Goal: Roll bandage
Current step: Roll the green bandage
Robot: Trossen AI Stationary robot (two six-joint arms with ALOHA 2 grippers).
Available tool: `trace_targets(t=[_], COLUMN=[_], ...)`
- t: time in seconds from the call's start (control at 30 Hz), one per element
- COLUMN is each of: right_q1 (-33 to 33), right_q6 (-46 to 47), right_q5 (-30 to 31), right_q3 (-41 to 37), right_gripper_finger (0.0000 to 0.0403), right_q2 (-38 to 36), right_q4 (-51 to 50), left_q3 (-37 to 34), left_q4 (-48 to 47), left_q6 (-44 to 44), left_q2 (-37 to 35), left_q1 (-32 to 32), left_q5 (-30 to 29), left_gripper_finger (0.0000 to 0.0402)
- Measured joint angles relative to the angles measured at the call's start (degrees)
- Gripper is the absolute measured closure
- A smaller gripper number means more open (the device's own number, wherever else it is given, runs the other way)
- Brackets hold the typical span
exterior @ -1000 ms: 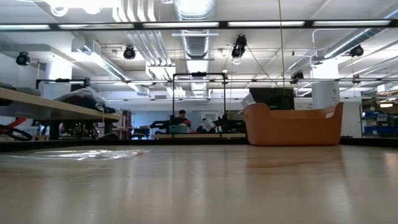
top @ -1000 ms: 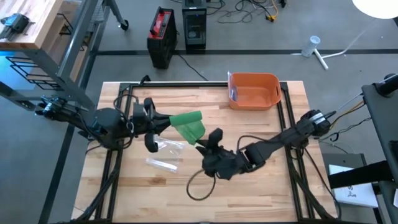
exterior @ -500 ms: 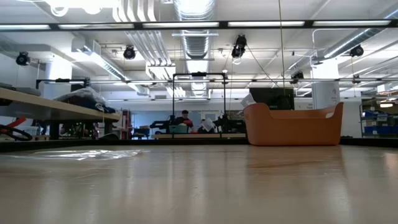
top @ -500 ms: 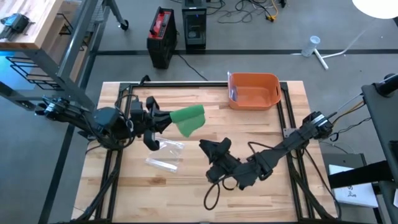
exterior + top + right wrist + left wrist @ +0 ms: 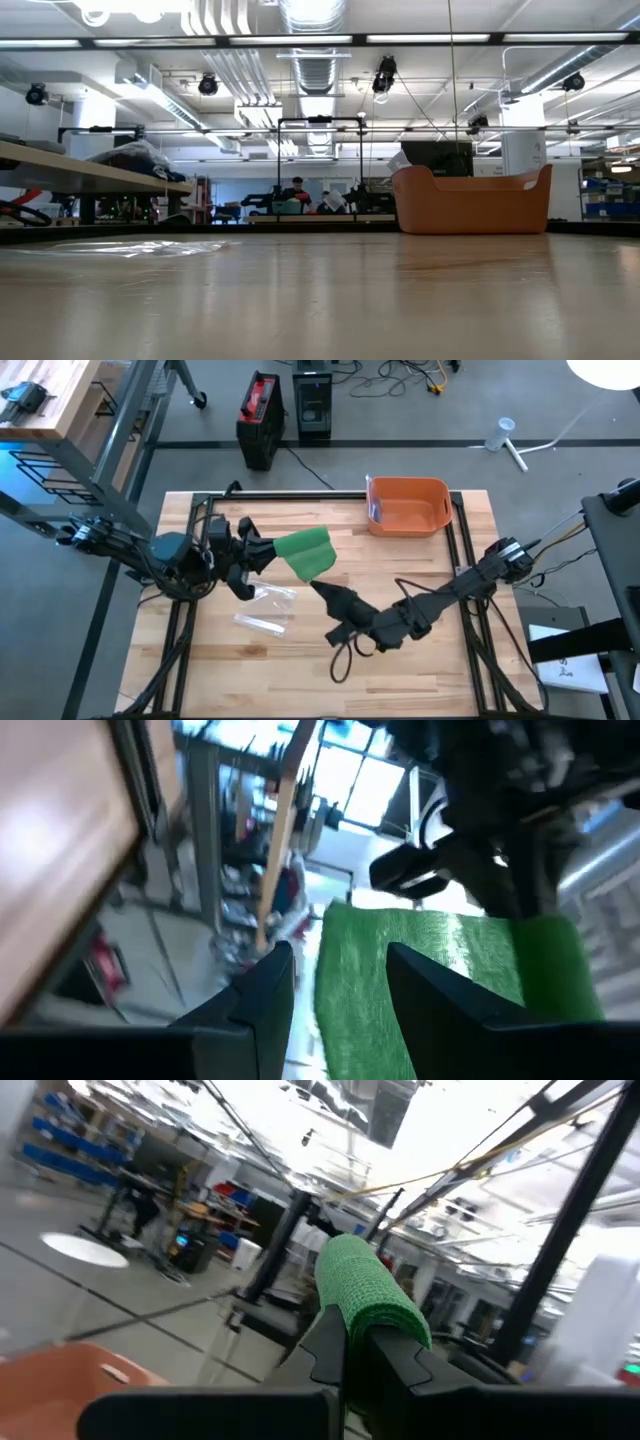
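A green bandage is held above the middle of the table, clear of the wood, with my left gripper shut on its left end. In the left wrist view the bandage drapes over the fingertips. My right gripper reaches in level from the near right, just under the bandage's lower right edge. In the right wrist view it stands open, and the green strip fills the space between and beyond its fingers. My left gripper pinches the bandage's left end between its two shut fingers. It comes level from the table's left, tipped slightly up. The bandage fans out past the fingertips toward the right, lifted clear and slack. Whether my right gripper touches the bandage I cannot tell.
An orange bin stands at the far right of the table and shows in the low view. Clear plastic wrappers lie below the left gripper. A black cable loop hangs by the right arm.
My right gripper has come away from the bandage's lower end, swung toward the near edge while rolling about, then reached back up toward the bandage. My left gripper has tipped up a little, and the bandage's free end has risen and now spreads toward the far right.
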Motion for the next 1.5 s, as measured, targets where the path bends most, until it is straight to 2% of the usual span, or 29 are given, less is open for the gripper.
trace_targets(t=[0.27,0.63,0.8,0.97,1.2,1.4,1.5], right_q1=[-3.0,-4.6,-4.7,-5.0,-4.1,1.2,4.4], right_q6=[-12.7,-16.1,-16.2,-17.3,-6.8,11.0,15.8], right_q5=[-0.7,-0.5,-0.3,1.6,3.7,5.2,3.9], right_q3=[0.0,0.0,0.0,0.0,0.0,0.0,0.0], right_gripper_finger=[0.0247,0.0277,0.0317,0.0388,0.0401,0.0402,0.0402], right_q2=[0.0,0.0,0.0,0.0,0.0,-0.6,-0.9], right_q4=[-0.1,1.0,4.1,6.6,4.8,-8.7,-11.0], left_q3=[0.0,0.0,0.0,0.0,0.0,0.0,0.0], left_q4=[0.8,0.9,0.9,0.9,0.8,-0.7,-1.7], left_q6=[-3.0,-3.0,-3.0,-3.0,0.4,4.9,8.6], left_q2=[0.5,0.6,0.6,0.6,0.6,0.3,0.2], left_q1=[-0.5,-1.1,-1.1,-1.1,-1.1,-1.1,-1.1], left_q5=[2.8,2.8,2.8,2.8,2.4,2.1,-0.1], left_gripper_finger=[0.0395,0.0395,0.0395,0.0395,0.0395,0.0395,0.0395])
